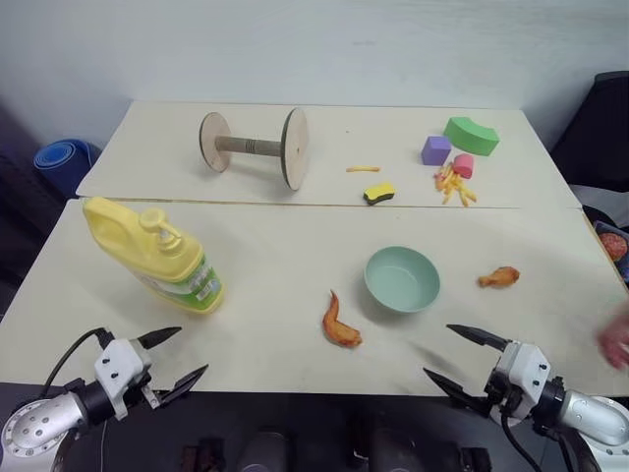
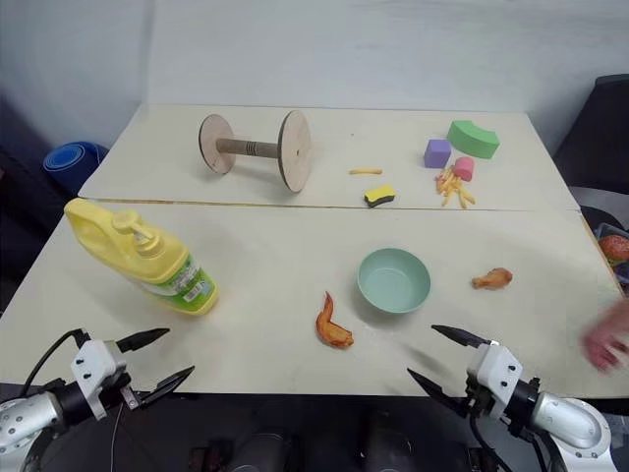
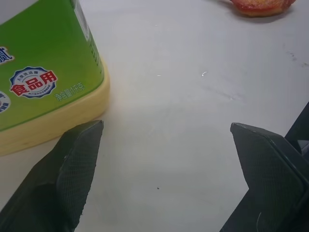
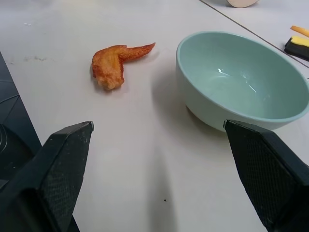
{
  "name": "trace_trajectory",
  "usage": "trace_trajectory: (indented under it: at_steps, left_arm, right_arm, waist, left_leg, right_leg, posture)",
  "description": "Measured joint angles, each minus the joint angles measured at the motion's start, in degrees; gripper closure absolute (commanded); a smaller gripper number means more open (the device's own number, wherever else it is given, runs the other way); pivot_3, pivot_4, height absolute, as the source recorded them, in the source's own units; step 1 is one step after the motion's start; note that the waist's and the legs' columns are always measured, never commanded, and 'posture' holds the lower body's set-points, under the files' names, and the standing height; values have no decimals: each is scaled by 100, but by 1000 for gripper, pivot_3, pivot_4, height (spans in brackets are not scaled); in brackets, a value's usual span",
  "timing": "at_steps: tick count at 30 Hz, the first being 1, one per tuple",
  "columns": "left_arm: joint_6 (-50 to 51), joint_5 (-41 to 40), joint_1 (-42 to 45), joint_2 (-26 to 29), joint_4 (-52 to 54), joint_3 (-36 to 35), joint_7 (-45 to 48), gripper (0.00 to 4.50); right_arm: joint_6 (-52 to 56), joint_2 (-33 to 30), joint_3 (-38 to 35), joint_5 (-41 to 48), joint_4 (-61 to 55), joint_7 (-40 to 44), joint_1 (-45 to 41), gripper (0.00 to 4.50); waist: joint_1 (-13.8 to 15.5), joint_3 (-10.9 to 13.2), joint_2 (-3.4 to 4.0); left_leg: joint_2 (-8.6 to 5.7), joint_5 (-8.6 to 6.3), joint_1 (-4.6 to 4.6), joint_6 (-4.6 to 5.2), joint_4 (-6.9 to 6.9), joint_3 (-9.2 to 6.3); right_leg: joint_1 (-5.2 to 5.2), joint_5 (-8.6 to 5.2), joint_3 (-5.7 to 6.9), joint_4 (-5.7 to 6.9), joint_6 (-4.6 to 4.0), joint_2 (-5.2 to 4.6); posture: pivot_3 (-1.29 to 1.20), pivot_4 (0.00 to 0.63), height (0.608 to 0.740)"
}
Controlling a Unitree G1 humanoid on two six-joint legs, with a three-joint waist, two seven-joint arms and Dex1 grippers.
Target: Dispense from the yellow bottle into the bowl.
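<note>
Well apart at the near edge of the pale counter (image 1: 295, 295), both grippers hover with nothing in them. On the left, the left gripper (image 1: 169, 356) has its jaws spread wide, pointing in toward the middle; the right gripper (image 1: 462, 359) on the right mirrors it, jaws likewise released.

On the left side of the counter, the yellow bottle (image 1: 152, 254) stands upright with its pump top upward and its green-and-white label at the base toward the near side. In the left wrist view that base sits just beside one black finger (image 3: 72, 169), though touching cannot be told.

Right of centre sits the bowl (image 1: 402, 278), upright and mint green, apart from the bottle. A toy chicken wing (image 1: 339, 323) lies just near-left of it, and a toy drumstick (image 1: 500, 277) to its right.

On the far half are a wooden spool (image 1: 256, 147), a yellow-and-black sponge (image 1: 379, 193), scattered toy fries (image 1: 453, 184), a purple block (image 1: 435, 149), a pink piece (image 1: 463, 165) and a green curved block (image 1: 471, 135). A person's hand (image 1: 616, 339) shows at the right edge.
</note>
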State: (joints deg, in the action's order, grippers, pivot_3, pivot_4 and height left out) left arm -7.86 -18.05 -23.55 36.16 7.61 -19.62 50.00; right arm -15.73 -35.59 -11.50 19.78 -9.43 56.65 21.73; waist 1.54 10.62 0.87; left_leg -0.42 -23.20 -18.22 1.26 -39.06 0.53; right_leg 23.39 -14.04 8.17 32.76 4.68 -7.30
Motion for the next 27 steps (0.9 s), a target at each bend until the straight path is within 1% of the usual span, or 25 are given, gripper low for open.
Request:
trace_trajectory:
  at_steps: [2,4,8,10,13,15,17,20,23,24,25,27]
  left_arm:
    - [43,-31,-65,0,98,0,51,20]
    - [160,-204,-171,0,167,-8,110,20]
    - [412,-746,-235,85,424,-17,535,20]
    - [509,-1033,-283,137,570,-27,839,20]
    - [686,-1185,-257,132,781,1,905,20]
    - [696,-1180,-236,156,934,61,983,20]
    - [702,-1178,-204,168,1008,109,1021,20]
    - [729,-1133,-223,181,1005,162,1052,20]
    - [730,-1102,-242,187,1008,189,1130,20]
    - [733,-1101,-251,194,1007,190,1152,0]
    - [737,-1100,-250,197,1007,191,1165,0]
    - [741,-1099,-228,212,1006,196,1199,0]
  right_arm:
    - [164,-81,36,38,-198,30,-10,0]
    - [568,-241,235,118,-693,42,-105,0]
    - [1796,-340,749,245,-1449,-240,-846,0]
    - [2294,-419,1003,223,-1595,-322,-1127,0]
    - [3034,-420,1694,-34,-1601,-474,-1705,0]
    - [3368,-171,2165,-314,-1476,-673,-2127,0]
    - [3467,-4,2512,-593,-1281,-811,-2343,0]
    - [3368,350,2969,-1145,-544,-1046,-2705,0]
    - [3198,545,3249,-1490,-5,-1141,-2913,0]
    - [3191,613,3300,-1556,151,-1144,-2990,377]
    - [3137,709,3323,-1598,284,-1156,-3065,577]
    - [3026,905,3380,-1705,524,-1195,-3229,1210]
  waist:
    - [0,0,1]
    - [-31,1,-1]
    - [-12,1,-9]
    - [1,-1,-10]
    - [11,-2,-11]
    - [-4,-5,-17]
    - [-14,-6,-17]
    - [-32,-10,-26]
    - [-33,-9,-23]
    - [-35,-10,-25]
    - [-36,-11,-27]
    - [-37,-12,-29]
  left_leg:
    - [0,-1,-1,2,0,4]
    - [4,-2,0,2,0,10]
    - [12,-4,2,1,-2,10]
    - [14,-3,5,1,-2,6]
    - [13,9,2,-12,-6,1]
    - [12,9,1,-14,-5,2]
    - [11,8,2,-13,-6,4]
    - [11,7,1,-13,-6,8]
    - [10,8,0,-14,-6,9]
    - [12,9,1,-15,-6,9]
    - [14,10,1,-17,-6,9]
    - [18,11,3,-20,-8,9]
  right_leg:
    - [0,0,-4,-1,0,0]
    - [0,0,-13,2,0,5]
    - [8,3,-15,9,-17,11]
    - [19,3,-11,10,-22,11]
    - [26,4,-6,9,-23,11]
    - [26,4,-5,8,-23,14]
    - [25,5,-7,5,-22,16]
    - [25,6,-7,1,-20,21]
    - [27,6,-8,2,-19,27]
    - [27,6,-8,3,-19,31]
    - [26,6,-8,3,-19,35]
    - [25,7,-12,7,-21,41]
  posture:
    - [0,150,740]
    - [0,150,740]
    - [0,150,740]
    - [0,150,740]
    - [0,150,740]
    - [0,150,740]
    - [0,150,740]
    - [0,150,740]
    - [0,150,740]
    - [0,150,740]
    - [0,150,740]
    - [0,150,740]
